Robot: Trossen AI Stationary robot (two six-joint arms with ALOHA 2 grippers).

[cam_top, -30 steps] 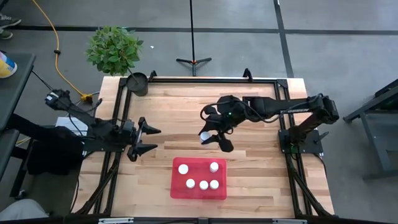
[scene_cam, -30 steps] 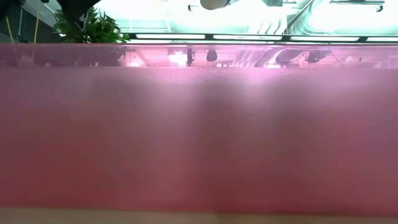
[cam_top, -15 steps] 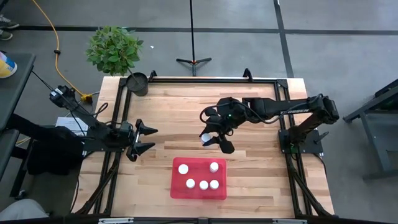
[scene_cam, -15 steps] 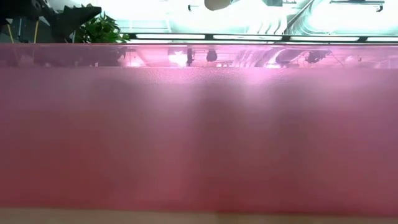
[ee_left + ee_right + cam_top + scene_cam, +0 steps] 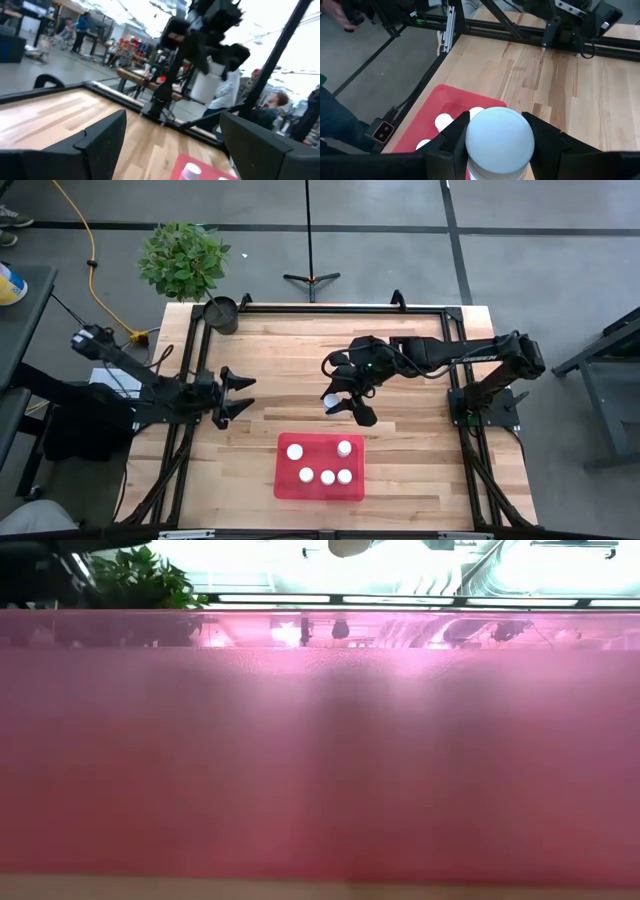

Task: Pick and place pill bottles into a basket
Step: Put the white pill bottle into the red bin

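The red basket (image 5: pixel 320 490) lies at the table's near middle with several white-capped pill bottles (image 5: pixel 327 477) standing in it. Its red wall (image 5: pixel 320 760) fills the low view. My right gripper (image 5: pixel 336 403) hangs above the table just beyond the basket's far edge, shut on one more white-capped pill bottle (image 5: pixel 328 398), also seen in the left wrist view (image 5: pixel 205 85). My left gripper (image 5: pixel 246 394) stands open and empty at the table's left, pointing toward the right arm; its two fingers (image 5: pixel 100 142) frame the left wrist view. My right gripper pinches the bottle between its two fingers (image 5: pixel 454 137), which stand on opposite sides of it at and just under the round white cap (image 5: pixel 500 137). The fingers slant down from the table's right. The bottle is upright, cap up, lifted clear above the wood near the basket (image 5: pixel 447 102).
A potted plant (image 5: pixel 183 258) and a small dark round pot (image 5: pixel 222 313) stand at the far left corner. Black frame rails (image 5: pixel 330 310) run along the table's edges. Bare wood lies between the two grippers. People stand in the room beyond (image 5: pixel 227 92).
My left gripper has sunk toward the table and tipped its fingers up toward level, staying open. My right gripper has kept still with the bottle.
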